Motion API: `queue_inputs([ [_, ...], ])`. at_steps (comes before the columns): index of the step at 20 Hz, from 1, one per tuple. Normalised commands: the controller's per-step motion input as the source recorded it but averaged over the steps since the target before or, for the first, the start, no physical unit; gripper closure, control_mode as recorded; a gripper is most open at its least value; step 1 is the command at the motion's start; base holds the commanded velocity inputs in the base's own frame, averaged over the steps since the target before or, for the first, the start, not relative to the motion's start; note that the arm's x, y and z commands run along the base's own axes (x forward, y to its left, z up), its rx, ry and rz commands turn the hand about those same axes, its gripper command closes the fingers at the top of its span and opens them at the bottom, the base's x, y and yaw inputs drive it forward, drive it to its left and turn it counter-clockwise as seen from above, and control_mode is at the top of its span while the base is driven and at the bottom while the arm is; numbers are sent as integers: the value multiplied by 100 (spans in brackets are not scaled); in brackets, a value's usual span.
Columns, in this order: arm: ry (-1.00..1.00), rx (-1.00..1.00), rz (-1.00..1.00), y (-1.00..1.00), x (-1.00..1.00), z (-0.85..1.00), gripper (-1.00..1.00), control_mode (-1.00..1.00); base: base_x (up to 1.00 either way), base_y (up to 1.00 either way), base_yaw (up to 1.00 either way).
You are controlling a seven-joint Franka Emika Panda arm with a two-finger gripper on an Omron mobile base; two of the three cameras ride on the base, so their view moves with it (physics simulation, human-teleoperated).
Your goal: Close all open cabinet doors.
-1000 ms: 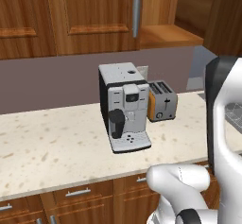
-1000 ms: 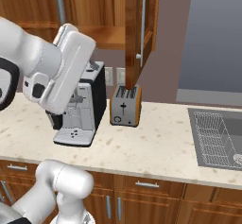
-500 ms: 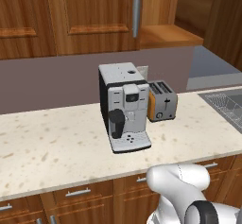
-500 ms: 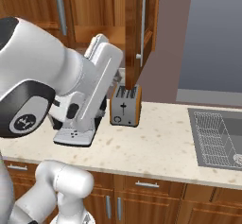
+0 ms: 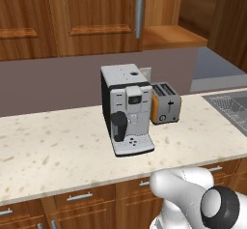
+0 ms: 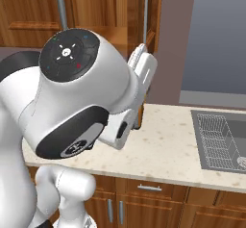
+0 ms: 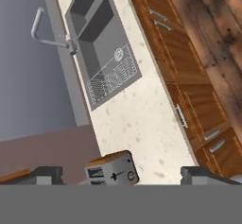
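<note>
Gripper (image 7: pixel 120 173) held above the counter (image 7: pixel 137 119), fingers spread wide with nothing between them.
The toaster (image 7: pixel 111 169) sits just ahead between the fingertips, the sink (image 7: pixel 101 43) and faucet (image 7: pixel 49 34) well beyond. An open cabinet door (image 6: pixel 153 15) stands edge-on close behind the hand; a closed door (image 5: pixel 96 10) hangs above the coffee machine (image 5: pixel 126 108).

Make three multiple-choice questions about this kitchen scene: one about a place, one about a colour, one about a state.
1. What stands directly beside the coffee machine?
A. a kettle
B. a toaster
C. a bowl

2. What colour are the toaster's sides?
A. orange
B. blue
C. green

3. How is the cabinet door above the counter?
A. closed
B. swung open
C. removed

Answers: 1 B, the toaster sits right next to it; 2 A, its side panel is orange; 3 B, the door stands out edge-on, with the shelf exposed.
</note>
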Motion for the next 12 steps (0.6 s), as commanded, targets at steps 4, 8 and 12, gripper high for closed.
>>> queue_inputs([
  [4,-15,0,0,-24,43,-27,-100,-100,0,0,0],
  [8,-16,0,0,-18,63,-32,-100,-100,0,0,0],
  [12,-25,0,1,-17,61,-32,-100,-100,0,0,0],
])
